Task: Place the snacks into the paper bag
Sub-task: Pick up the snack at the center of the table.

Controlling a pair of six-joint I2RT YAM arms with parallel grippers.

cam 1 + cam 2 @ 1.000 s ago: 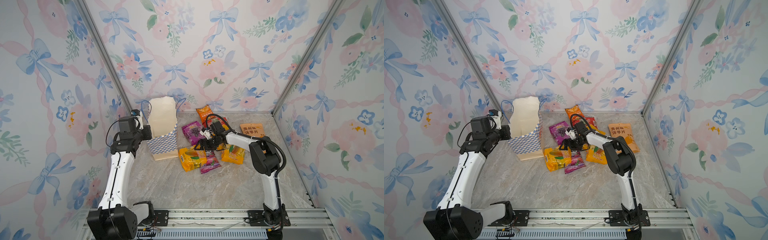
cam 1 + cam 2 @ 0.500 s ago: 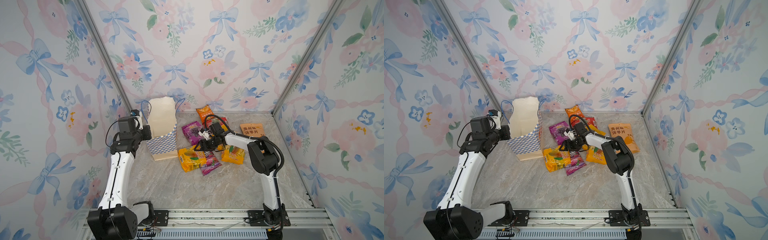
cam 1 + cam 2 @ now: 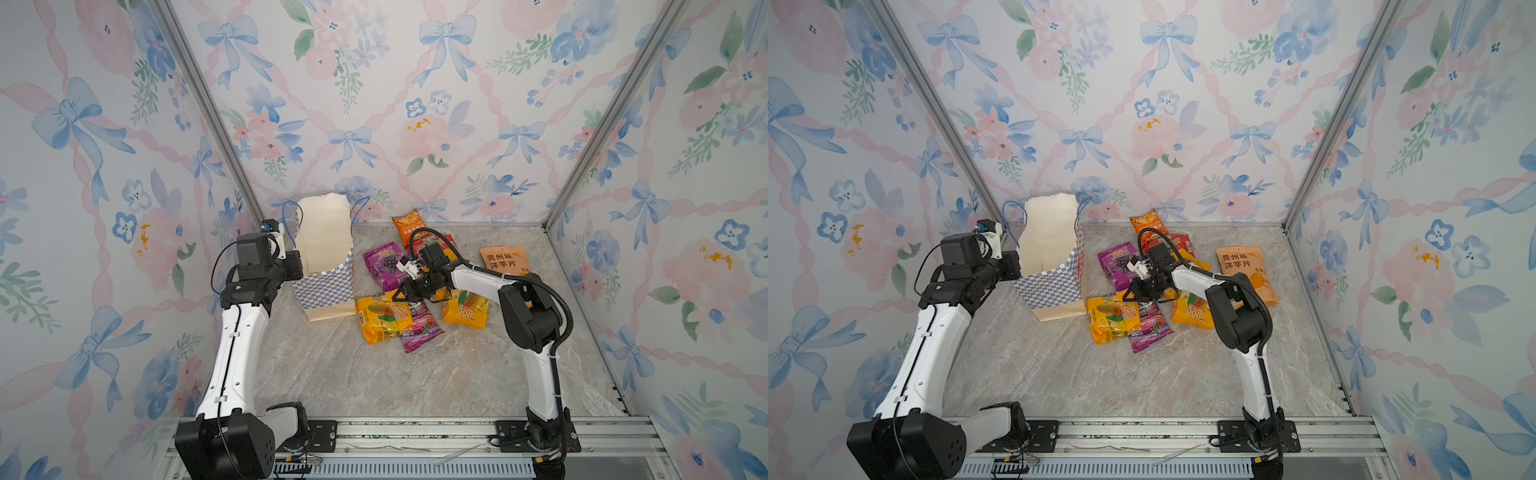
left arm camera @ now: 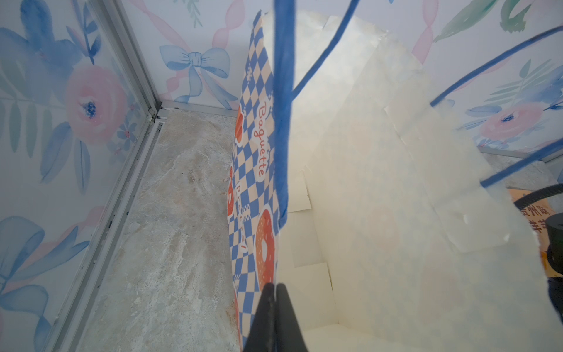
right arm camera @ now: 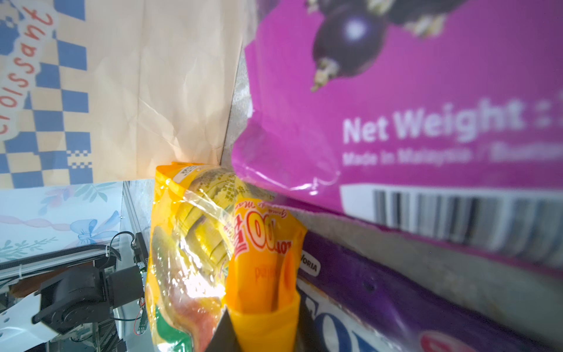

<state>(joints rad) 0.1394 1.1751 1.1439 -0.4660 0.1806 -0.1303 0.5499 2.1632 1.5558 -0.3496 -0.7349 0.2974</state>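
Observation:
The paper bag stands upright at the back left, blue-and-white checkered with a cream inside. My left gripper is shut on its near rim, holding the mouth open; in both top views it sits at the bag's left side. The snacks lie to the right of the bag. My right gripper is low over a yellow-orange packet and is shut on its folded end. A purple packet lies just behind, and another purple one is beside the yellow.
More snacks lie nearby: an orange packet by the back wall, a red one under the right arm's cable, a second yellow packet, and a tan kraft pouch at the right. Floral walls enclose three sides.
My right gripper has gone from wide open to shut on the yellow-orange packet's end, shifting slightly left and down. The left arm and the bag have not moved.

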